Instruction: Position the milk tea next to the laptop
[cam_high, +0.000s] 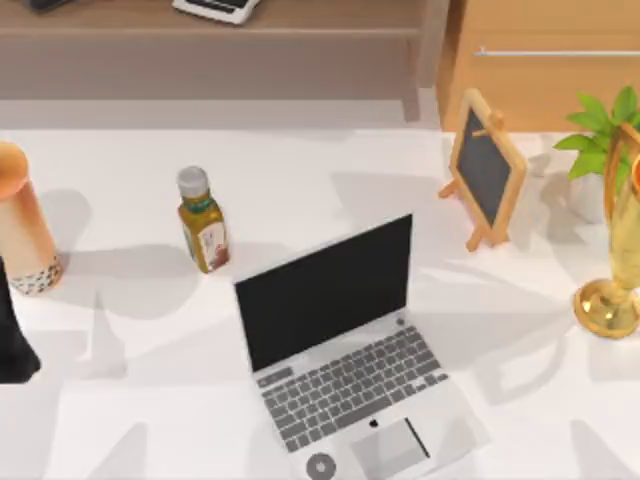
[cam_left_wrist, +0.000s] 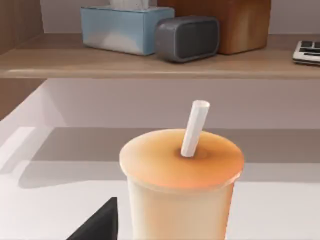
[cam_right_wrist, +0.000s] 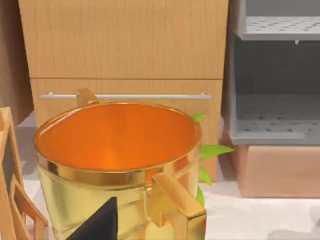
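Clearly the milk tea (cam_high: 22, 225) stands upright at the far left edge of the table (cam_high: 300, 170) in the top view, well apart from the laptop (cam_high: 345, 345), which sits open near the middle with its black screen facing forward. Between them stands a small yellow-green bottle (cam_high: 203, 220), so a straight path toward the laptop's left side would, by my judgement, need to pass in front of or above that bottle. The cup has not yet been brought next to the laptop.

My left arm shows as a dark shape at the left edge of the top view, just beside the cup's base. In the left wrist view its camera looks across the cup's orange lid and white straw (cam_left_wrist: 195, 129), with one dark fingertip (cam_left_wrist: 102, 222) showing low beside the cup wall (the other fingertip is hidden, so I cannot tell whether the left gripper is apart, together or clamped on the cup). Being this near suggests a side grasp is being set up.

My right arm is at the table's right side; its wrist view looks onto a gold trophy cup (cam_right_wrist: 120, 165) with a dark fingertip low in view, and I cannot tell its state either.
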